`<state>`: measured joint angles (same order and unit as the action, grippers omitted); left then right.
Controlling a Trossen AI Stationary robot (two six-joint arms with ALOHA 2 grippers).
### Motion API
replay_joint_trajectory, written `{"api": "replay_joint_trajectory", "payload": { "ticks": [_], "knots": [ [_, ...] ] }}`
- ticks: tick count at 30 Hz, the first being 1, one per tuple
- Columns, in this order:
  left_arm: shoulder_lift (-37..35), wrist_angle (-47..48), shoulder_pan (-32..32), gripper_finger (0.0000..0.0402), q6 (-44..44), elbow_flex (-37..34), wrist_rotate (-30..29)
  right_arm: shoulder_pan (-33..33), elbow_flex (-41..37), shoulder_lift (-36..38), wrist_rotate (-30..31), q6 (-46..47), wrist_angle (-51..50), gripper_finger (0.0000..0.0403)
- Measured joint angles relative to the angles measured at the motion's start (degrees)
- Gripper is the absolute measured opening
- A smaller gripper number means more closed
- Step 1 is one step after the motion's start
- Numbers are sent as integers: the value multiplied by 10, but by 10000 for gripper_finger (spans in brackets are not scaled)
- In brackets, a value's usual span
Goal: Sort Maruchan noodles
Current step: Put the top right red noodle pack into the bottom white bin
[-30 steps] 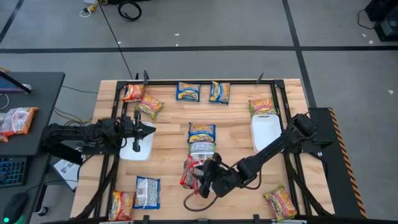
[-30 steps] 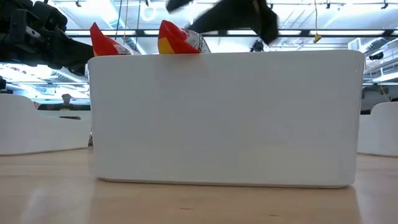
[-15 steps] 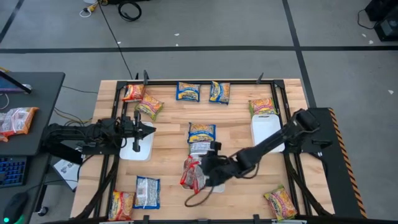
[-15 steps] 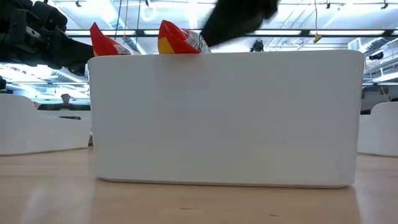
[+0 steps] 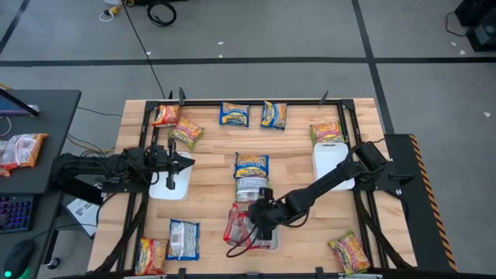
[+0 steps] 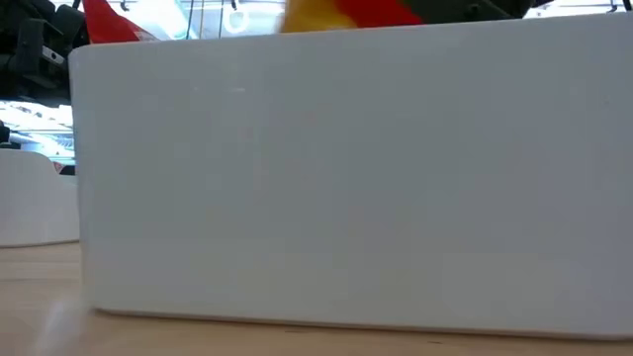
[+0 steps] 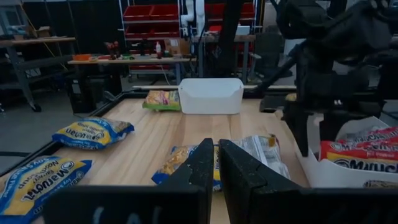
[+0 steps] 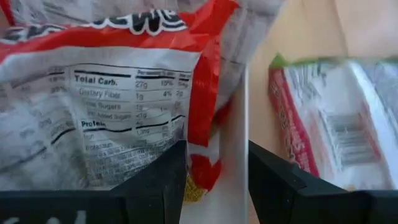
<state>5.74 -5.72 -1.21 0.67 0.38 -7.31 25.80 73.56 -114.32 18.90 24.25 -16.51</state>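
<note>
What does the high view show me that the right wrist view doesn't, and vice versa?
Only the high view: the whole table, the left gripper shut above the left tray, loose packets along the far edge. Only the right wrist view: the nutrition panel on the red-and-silver packet. Both: the right gripper at the wall of the middle tray, against that packet.

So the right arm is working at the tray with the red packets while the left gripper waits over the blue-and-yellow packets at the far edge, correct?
Not quite. The high view shows the left gripper waiting over the left white tray, not the blue-and-yellow packets. The right gripper is at the red packets' tray.
</note>
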Motion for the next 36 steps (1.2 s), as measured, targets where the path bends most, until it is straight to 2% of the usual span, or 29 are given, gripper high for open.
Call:
{"api": "replay_joint_trajectory", "payload": {
  "ticks": [5,11,15,20,25,31,36],
  "knots": [
    [2,-1,0,32,0,0,0,0,0,13,57,2,-6,159],
    [2,-3,0,32,0,0,0,13,31,62,68,-107,-55,159],
    [3,-1,0,32,0,0,0,27,66,85,16,-130,-149,159],
    [3,-2,0,32,0,0,0,29,77,80,-78,20,-210,154],
    [3,-2,0,32,0,0,0,28,77,52,-96,60,-201,144],
    [5,1,0,32,0,0,0,25,78,-11,-166,71,-179,142],
    [11,0,0,32,0,0,0,18,79,-32,-165,59,-60,142]
  ]
}}
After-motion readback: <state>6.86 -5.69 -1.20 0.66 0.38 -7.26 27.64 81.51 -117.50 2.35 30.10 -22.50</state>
